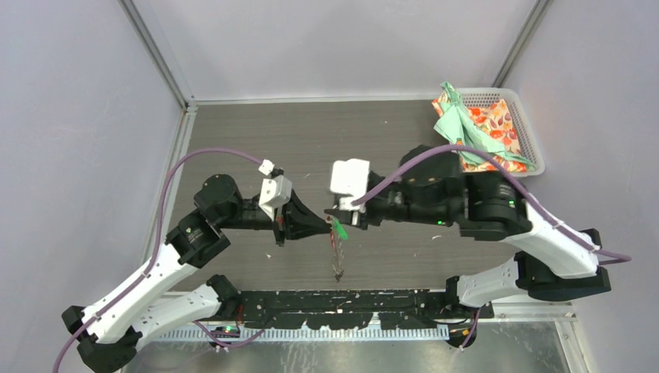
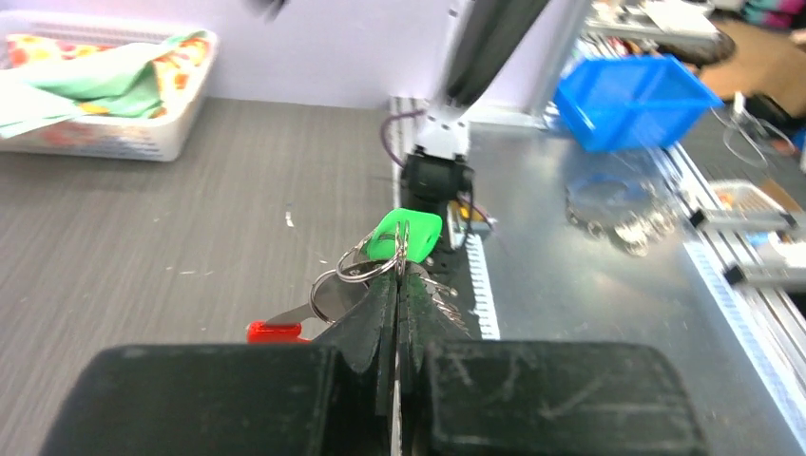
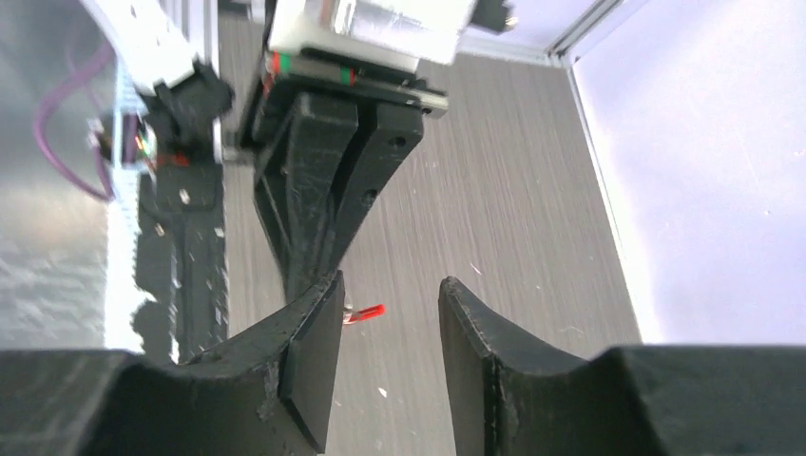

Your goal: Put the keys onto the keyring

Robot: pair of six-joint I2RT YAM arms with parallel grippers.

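My left gripper [image 2: 396, 285] is clenched: its two scuffed, matt black plastic fingers taper to a wedge and press flat together on the grey metal keyring [image 2: 356, 269], whose thin shiny wire loops overlap just beyond my fingertips. Against those loops, touching them, stands the tiny silver key with the bright-green plastic tag [image 2: 407, 234], a smooth, rounded block tilted up over the tips. The keyring's elongated red plastic tab [image 2: 273, 332] shows lower and to one side, next to a flat silver blade; I cannot tell whether that blade is the second key. From above, the strand hangs from my fingertips towards the table and ends in a small dark piece too small to make out. My right gripper [image 3: 390, 285] is released, its curved, ribbed black fingers [image 3: 309, 366] parted with nothing between them, facing the left gripper's wedge tip to tip and very near it. Below lies the dark grey table [image 2: 143, 247] with a fine wood-grain texture and a few pale specks. At its far corner sits a white perforated plastic basket [image 2: 105, 138] holding crumpled cloth [image 2: 95, 66], mint green and orange-flowered. Off the table's edge, on brushed metal, stands a blue plastic bin [image 2: 632, 95].
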